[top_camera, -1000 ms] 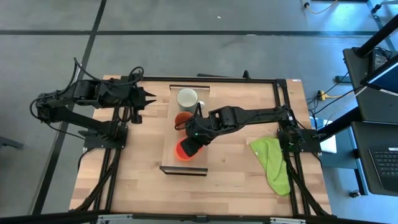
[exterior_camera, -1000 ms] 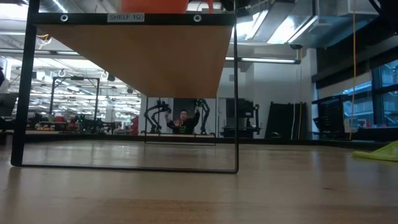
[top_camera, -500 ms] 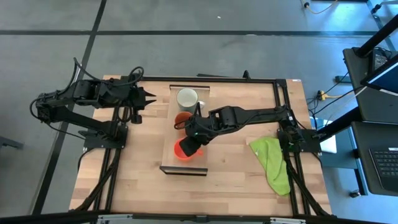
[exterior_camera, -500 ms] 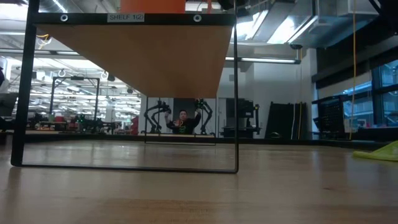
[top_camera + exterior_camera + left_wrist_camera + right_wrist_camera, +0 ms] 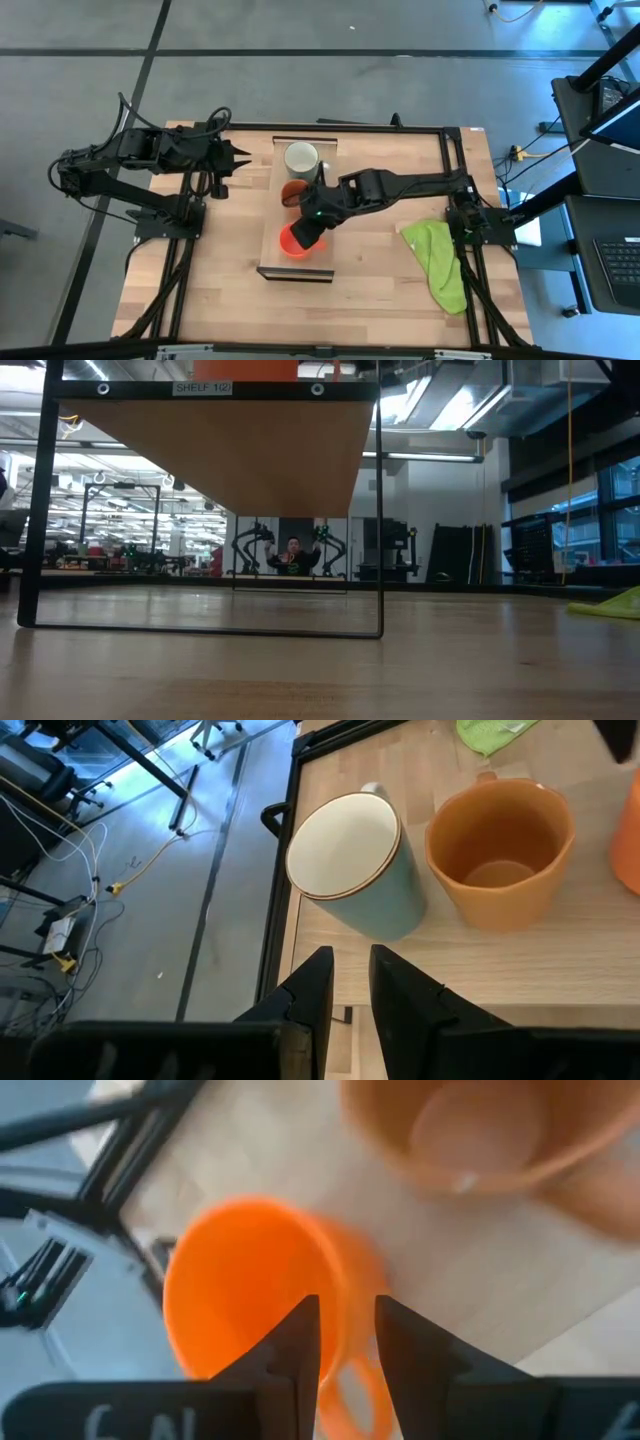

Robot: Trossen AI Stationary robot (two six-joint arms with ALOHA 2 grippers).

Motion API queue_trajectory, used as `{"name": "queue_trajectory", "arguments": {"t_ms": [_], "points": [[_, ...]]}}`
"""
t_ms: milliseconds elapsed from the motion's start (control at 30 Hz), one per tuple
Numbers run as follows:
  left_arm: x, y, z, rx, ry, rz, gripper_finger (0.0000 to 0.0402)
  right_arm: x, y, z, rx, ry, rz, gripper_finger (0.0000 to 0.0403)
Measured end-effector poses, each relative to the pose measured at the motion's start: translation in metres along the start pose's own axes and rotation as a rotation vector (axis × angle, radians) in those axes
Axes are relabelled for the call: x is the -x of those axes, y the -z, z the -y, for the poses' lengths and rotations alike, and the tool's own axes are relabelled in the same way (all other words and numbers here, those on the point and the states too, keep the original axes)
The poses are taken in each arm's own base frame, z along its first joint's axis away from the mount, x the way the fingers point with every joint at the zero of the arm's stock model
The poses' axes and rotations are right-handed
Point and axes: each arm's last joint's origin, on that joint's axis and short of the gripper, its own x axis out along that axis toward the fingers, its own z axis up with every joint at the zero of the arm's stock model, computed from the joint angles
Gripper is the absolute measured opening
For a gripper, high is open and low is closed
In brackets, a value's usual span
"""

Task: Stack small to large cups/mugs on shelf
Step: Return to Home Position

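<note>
Mugs stand in one row along the shelf point(image 5: 305, 266), graded by size: the pale grey-white mug point(image 5: 301, 157) at the far end, the brownish-orange mug point(image 5: 290, 188) in the middle, the small orange-red mug point(image 5: 287, 243) nearest the front; that order, I judge, is what the task asks. The right gripper point(image 5: 310, 226) hangs right at the small mug's rim, by its handle; whether its jaws clamp the wall or stand free of it, I cannot tell. The left gripper point(image 5: 350, 982) waits near the shelf's far end, facing the grey-white mug, jaws a slit apart and empty. Count: three mugs, one shelf, one green cloth point(image 5: 438, 255) lying well apart, two arms.
</note>
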Motion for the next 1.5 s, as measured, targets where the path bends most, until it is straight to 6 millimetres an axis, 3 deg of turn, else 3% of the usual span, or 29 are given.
{"name": "queue_trajectory", "arguments": {"t_ms": [133, 267, 467, 600, 800, 1000, 1200, 1333, 1500], "points": [[0.0, -0.002, 0.0, 0.005, 0.022, 0.022, 0.0063, 0.028, -0.007, -0.003, 0.072, 0.009, 0.145, 0.01], [0.003, -0.011, 0.001, 0.054, 0.128, 0.159, 0.0063, 0.063, -0.015, -0.008, 0.184, -0.054, 0.327, 0.01], [0.017, -0.018, -0.006, 0.156, 0.241, 0.361, 0.0063, 0.137, -0.02, -0.02, 0.586, -0.279, 0.603, 0.01], [0.033, -0.017, -0.015, 0.251, 0.307, 0.487, 0.0063, 0.192, -0.01, -0.009, 0.879, -0.28, 0.746, 0.01], [0.065, -0.012, -0.027, 0.402, 0.281, 0.677, 0.0063, 0.249, 0.007, 0.017, 0.837, -0.319, 0.799, 0.01], [0.1, 0.008, -0.03, 0.495, 0.277, 0.772, 0.0063, 0.271, 0.02, 0.037, 0.813, -0.314, 0.746, 0.01], [0.117, 0.019, -0.031, 0.519, 0.274, 0.82, 0.0063, 0.281, 0.024, 0.049, 0.882, -0.35, 0.703, 0.01], [0.116, 0.025, -0.028, 0.487, 0.261, 0.831, 0.0063, 0.292, 0.02, 0.056, 0.99, -0.467, 0.71, 0.01], [0.095, 0.05, -0.013, 0.542, 0.191, 0.876, 0.0063, 0.283, 0.015, 0.074, 0.908, -0.388, 0.622, 0.01]]}}
